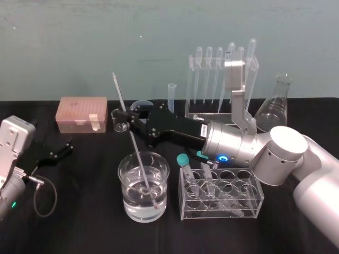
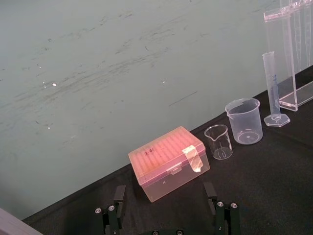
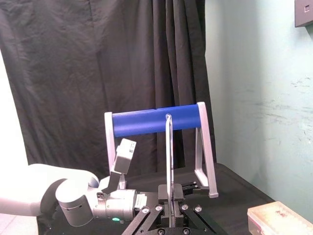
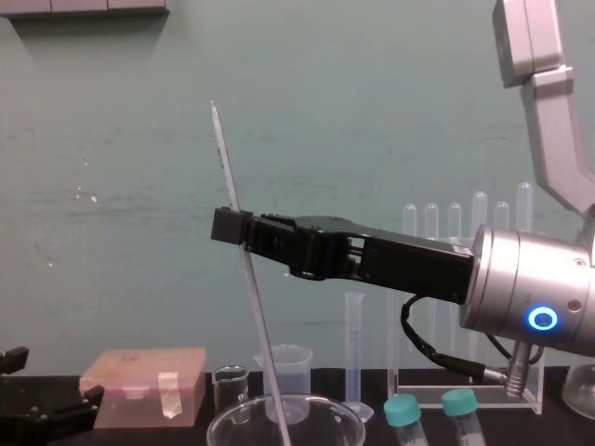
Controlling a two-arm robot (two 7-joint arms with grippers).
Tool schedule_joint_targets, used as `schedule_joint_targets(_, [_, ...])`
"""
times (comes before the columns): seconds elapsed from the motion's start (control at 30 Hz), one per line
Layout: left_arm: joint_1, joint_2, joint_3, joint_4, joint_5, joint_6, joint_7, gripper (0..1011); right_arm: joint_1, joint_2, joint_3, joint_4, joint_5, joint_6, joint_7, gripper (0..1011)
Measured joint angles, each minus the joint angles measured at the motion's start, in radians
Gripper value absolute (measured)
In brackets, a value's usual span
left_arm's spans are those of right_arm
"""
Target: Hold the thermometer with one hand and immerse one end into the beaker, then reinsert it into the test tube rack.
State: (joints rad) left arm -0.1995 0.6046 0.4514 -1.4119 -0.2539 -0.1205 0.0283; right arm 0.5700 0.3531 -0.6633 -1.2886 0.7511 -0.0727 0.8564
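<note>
**Right gripper (image 1: pixel 128 123) clamped shut on the thermometer (image 1: pixel 136 148), lower end sunk in the beaker (image 1: pixel 123 182).**
Rod was thin, glassy and slick, and leaned. Its tip looked close to the beaker's bottom, so a sideways pull risked snapping it or tipping the thin-walled, water-filled glass. Clear acrylic test tube rack (image 1: pixel 212 113) stood right beside the beaker. Left gripper (image 1: pixel 62 150) lay parked at the left, jaws spread.

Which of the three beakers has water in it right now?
The wide glass beaker nearest the robot, with the thermometer tip dipped in it. The tiny glass beaker and frosted plastic beaker behind it look empty.
</note>
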Motion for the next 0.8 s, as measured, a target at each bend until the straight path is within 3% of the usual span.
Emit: schedule_joint_targets(0.8, [0.000,0.000,0.000,0.000,0.000,0.000,0.000,1008,-0.003,0.004,-0.003,-0.006,-0.003,0.002,0.001,51])
